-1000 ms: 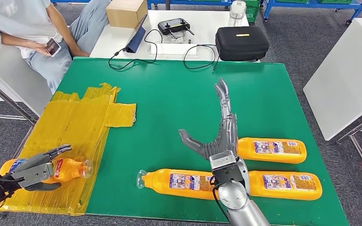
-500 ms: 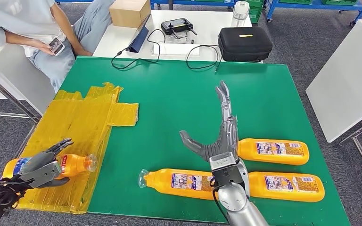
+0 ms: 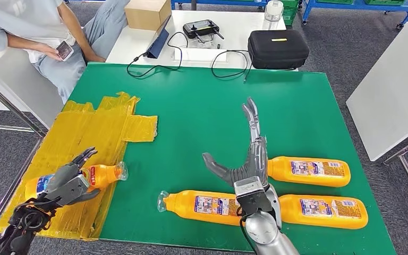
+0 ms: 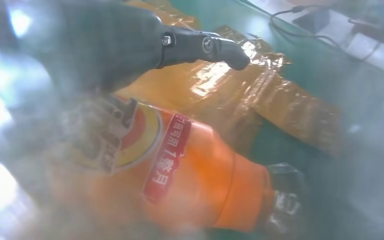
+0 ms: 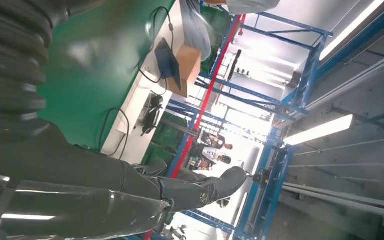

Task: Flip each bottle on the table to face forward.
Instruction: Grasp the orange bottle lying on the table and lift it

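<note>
An orange bottle point(image 3: 104, 175) lies across the yellow taped patch point(image 3: 87, 130) at the near left, its cap point(image 3: 121, 171) pointing right. My left hand point(image 3: 68, 183) rests open against the labelled part; in the left wrist view the bottle point(image 4: 180, 175) shows a red and white label under one dark finger point(image 4: 205, 47). Three more orange bottles lie on their sides at the near right: one point(image 3: 308, 171) farther back, one point(image 3: 202, 204) in front with its cap to the left, one point(image 3: 326, 211) at the right. My right hand point(image 3: 248, 159) hovers open between them, fingers stretched away from me.
The green table point(image 3: 202, 101) has free room in its middle and far half. Behind it a white table carries a black case point(image 3: 279, 48), a controller point(image 3: 204, 27), cables and a cardboard box point(image 3: 147, 13). A seated person point(image 3: 10, 32) holds a phone at the far left.
My left hand has moved the orange bottle to the right and farther onto the taped patch. The right hand has stayed nearly still; the view shifted slightly.
</note>
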You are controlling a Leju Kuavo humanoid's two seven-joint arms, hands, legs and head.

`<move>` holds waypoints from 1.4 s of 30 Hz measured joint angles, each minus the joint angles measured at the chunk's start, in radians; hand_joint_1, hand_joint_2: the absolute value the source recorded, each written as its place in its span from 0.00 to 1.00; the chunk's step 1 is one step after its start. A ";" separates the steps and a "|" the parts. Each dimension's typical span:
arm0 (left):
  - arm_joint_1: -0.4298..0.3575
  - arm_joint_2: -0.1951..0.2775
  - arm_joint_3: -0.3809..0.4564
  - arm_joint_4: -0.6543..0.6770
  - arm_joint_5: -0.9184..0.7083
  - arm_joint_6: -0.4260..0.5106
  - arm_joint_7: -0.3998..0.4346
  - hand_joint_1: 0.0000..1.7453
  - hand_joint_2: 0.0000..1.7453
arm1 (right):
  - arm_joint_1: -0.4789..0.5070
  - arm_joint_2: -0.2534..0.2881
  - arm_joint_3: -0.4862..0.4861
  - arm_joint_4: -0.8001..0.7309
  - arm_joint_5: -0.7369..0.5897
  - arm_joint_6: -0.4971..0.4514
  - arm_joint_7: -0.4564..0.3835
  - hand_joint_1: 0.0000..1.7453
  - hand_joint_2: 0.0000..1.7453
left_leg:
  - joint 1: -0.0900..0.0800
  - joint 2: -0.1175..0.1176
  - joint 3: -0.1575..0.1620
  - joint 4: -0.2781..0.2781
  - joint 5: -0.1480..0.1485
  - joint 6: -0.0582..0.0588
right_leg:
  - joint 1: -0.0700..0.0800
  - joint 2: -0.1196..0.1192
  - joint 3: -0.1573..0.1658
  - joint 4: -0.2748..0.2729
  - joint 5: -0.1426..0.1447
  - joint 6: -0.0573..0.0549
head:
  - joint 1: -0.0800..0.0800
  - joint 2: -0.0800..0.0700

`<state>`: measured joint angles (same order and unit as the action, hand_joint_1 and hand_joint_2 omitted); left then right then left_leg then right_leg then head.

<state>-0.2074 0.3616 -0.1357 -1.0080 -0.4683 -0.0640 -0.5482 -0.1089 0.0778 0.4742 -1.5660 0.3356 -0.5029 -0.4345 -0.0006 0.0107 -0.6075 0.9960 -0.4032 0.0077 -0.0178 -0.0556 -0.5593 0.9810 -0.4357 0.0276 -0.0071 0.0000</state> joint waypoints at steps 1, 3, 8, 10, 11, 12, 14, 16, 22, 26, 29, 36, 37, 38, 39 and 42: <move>0.000 -0.006 0.000 0.000 -0.002 0.001 0.000 0.00 1.00 | 0.002 0.000 0.000 -0.001 0.001 0.000 0.002 0.00 1.00 | 0.000 0.000 0.000 0.000 0.000 0.000 | 0.000 0.000 0.000 0.000 0.000 0.000 | 0.000 0.000; 0.000 -0.015 0.002 0.000 -0.006 0.001 0.000 0.00 1.00 | 0.005 0.000 0.000 -0.001 0.003 -0.001 0.005 0.00 1.00 | 0.000 0.000 -0.001 0.000 0.000 0.000 | 0.000 0.000 -0.001 0.000 0.000 0.000 | 0.000 0.000; 0.000 -0.029 0.005 0.000 -0.015 0.001 0.000 0.00 1.00 | 0.010 0.000 -0.001 -0.002 0.007 -0.001 0.009 0.00 1.00 | 0.000 0.000 -0.001 0.000 0.000 0.000 | 0.000 0.000 -0.001 0.000 0.000 0.000 | 0.000 0.000; 0.000 -0.032 0.005 0.000 -0.018 0.001 0.000 0.00 1.00 | 0.010 0.000 -0.001 -0.002 0.008 -0.001 0.009 0.00 1.00 | 0.000 0.000 -0.001 0.000 0.000 0.000 | 0.000 0.000 -0.001 0.000 0.000 0.000 | 0.000 0.000; 0.000 -0.033 0.005 0.000 -0.020 0.001 0.000 0.00 1.00 | 0.010 0.000 -0.001 -0.002 0.008 -0.001 0.010 0.00 1.00 | 0.000 0.000 -0.001 0.000 0.000 0.000 | 0.000 0.000 -0.001 0.000 0.000 0.000 | 0.000 0.000; 0.000 -0.034 0.005 0.000 -0.022 0.001 0.000 0.00 1.00 | 0.010 0.000 -0.001 -0.002 0.008 -0.001 0.010 0.00 1.00 | 0.000 0.000 -0.001 0.000 0.000 0.000 | 0.000 0.000 -0.001 0.000 0.000 0.000 | 0.000 0.000; 0.000 -0.035 0.005 0.000 -0.023 0.000 -0.001 0.00 1.00 | 0.010 0.000 -0.001 -0.002 0.008 -0.001 0.011 0.00 1.00 | 0.000 0.000 -0.001 0.000 0.000 0.000 | 0.000 0.000 -0.001 0.000 0.000 0.000 | 0.000 0.000; -0.001 -0.037 0.005 0.000 -0.023 0.000 -0.001 0.00 1.00 | 0.010 0.000 -0.001 -0.002 0.010 -0.001 0.012 0.00 1.00 | 0.000 0.000 -0.001 0.000 0.000 0.000 | 0.000 0.000 -0.001 0.000 0.000 0.000 | 0.000 0.000; -0.002 -0.037 0.005 0.000 -0.022 -0.023 -0.008 0.00 1.00 | 0.009 0.000 -0.001 -0.002 0.011 0.004 0.012 0.00 1.00 | 0.000 0.000 -0.001 0.000 0.000 0.000 | 0.000 0.000 -0.001 0.000 0.000 0.000 | 0.000 0.000; -0.006 -0.022 0.005 0.000 -0.024 -0.062 -0.009 0.00 1.00 | 0.009 0.000 -0.001 -0.001 0.010 0.011 0.013 0.00 1.00 | 0.000 0.000 -0.001 0.000 0.000 0.000 | 0.000 0.000 -0.001 0.000 0.000 0.000 | 0.000 0.000; -0.012 -0.007 0.001 0.000 -0.025 -0.083 -0.005 0.00 1.00 | 0.009 0.000 -0.001 -0.001 0.009 0.013 0.013 0.00 1.00 | 0.000 0.000 -0.001 0.000 0.000 0.000 | 0.000 0.000 -0.001 0.000 0.000 0.000 | 0.000 0.000; -0.023 0.021 -0.013 0.000 -0.018 -0.117 0.011 0.00 1.00 | 0.009 0.000 -0.002 -0.001 0.005 0.018 0.013 0.00 1.00 | 0.001 0.002 -0.001 0.000 0.000 0.000 | 0.001 0.002 -0.002 0.000 0.000 0.000 | 0.000 0.000; -0.024 0.023 -0.015 0.000 -0.016 -0.119 0.012 0.00 1.00 | 0.009 0.000 -0.002 -0.001 0.005 0.018 0.013 0.00 1.00 | 0.001 0.002 -0.001 0.000 0.000 0.000 | 0.001 0.002 -0.002 0.000 0.000 0.000 | 0.000 0.000; -0.024 0.026 -0.017 0.000 -0.015 -0.121 0.013 0.00 1.00 | 0.009 0.000 -0.002 -0.001 0.004 0.018 0.013 0.00 1.00 | 0.001 0.002 -0.001 0.000 0.000 0.000 | 0.001 0.003 -0.002 0.000 0.000 0.000 | 0.000 0.000; -0.025 0.028 -0.019 0.000 -0.015 -0.123 0.015 0.00 1.00 | 0.009 0.000 -0.002 -0.001 0.004 0.018 0.013 0.00 1.00 | 0.001 0.003 -0.001 0.000 0.000 0.000 | 0.001 0.003 -0.002 0.000 0.000 0.000 | 0.000 0.000; -0.026 0.037 -0.026 -0.003 -0.014 -0.128 0.019 0.00 1.00 | 0.009 0.000 -0.004 -0.001 -0.001 0.020 0.012 0.00 1.00 | 0.002 0.003 -0.001 0.000 -0.001 -0.001 | 0.001 0.003 -0.002 0.000 0.000 0.000 | 0.000 0.000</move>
<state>-0.2331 0.3991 -0.1619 -1.0109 -0.4823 -0.1920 -0.5287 -0.0998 0.0774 0.4697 -1.5667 0.3350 -0.4831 -0.4222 0.0011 0.0136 -0.6086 0.9957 -0.4037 0.0070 -0.0168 -0.0530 -0.5618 0.9814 -0.4356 0.0274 -0.0070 0.0000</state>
